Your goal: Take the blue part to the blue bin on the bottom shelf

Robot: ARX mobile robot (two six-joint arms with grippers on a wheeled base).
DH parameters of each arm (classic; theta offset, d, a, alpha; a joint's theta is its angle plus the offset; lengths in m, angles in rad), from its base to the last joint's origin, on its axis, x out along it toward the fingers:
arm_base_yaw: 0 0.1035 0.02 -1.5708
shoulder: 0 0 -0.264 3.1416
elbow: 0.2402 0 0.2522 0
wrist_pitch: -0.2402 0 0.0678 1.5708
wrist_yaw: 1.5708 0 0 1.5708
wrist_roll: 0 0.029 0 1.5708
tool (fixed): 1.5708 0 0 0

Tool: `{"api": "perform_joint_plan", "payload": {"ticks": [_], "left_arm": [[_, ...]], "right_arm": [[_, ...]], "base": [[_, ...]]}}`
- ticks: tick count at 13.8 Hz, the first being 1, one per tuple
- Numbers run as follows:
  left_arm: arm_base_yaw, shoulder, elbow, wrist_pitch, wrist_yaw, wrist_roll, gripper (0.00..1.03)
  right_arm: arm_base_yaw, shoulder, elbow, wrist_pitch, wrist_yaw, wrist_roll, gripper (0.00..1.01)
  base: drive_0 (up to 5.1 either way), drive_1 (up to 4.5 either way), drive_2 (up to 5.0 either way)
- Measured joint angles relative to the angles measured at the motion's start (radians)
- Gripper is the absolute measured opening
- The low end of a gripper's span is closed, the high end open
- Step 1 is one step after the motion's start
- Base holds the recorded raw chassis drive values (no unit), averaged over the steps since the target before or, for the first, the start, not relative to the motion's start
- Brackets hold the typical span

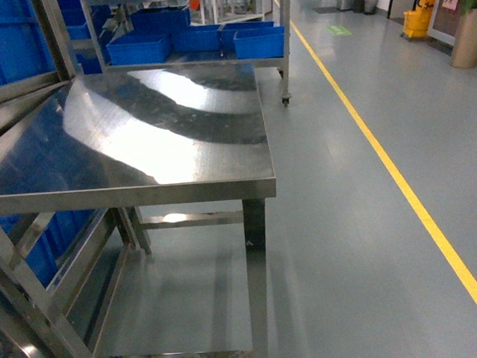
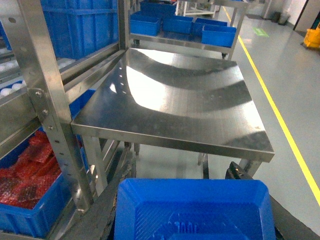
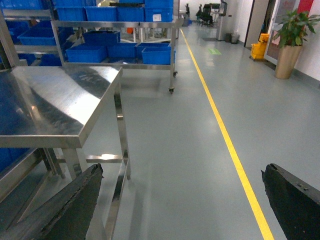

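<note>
While the left gripper pinches the blue part at lower centre, you're mid-carry; right gripper jaws spread, empty. Next: find the blue bin, lower left, on the rack.

A factory or warehouse: steel racks of blue bins, yellow floor line.

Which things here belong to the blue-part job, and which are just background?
Job: blue part, held in the left gripper; blue bin low in the rack, holding red packets, likely the target; right gripper, open and empty.
Background: steel table; far blue bins; potted plant; yellow floor line.
</note>
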Motion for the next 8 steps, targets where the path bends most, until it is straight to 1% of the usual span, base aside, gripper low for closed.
{"api": "perform_joint_plan", "payload": {"ticks": [3,8], "left_arm": [[0.0,-0.007,0.0,0.003,-0.001,0.0,0.43],[0.0,-0.007,0.0,0.002,0.0,0.0,0.43]], "right_arm": [[0.0,0.0,0.0,-0.003,0.0,0.0,0.98],[0.0,0.0,0.0,-0.003,0.001,0.0,0.98]], "base": [[0.0,0.0,0.0],[-4.4,4.14,0.5]]}}
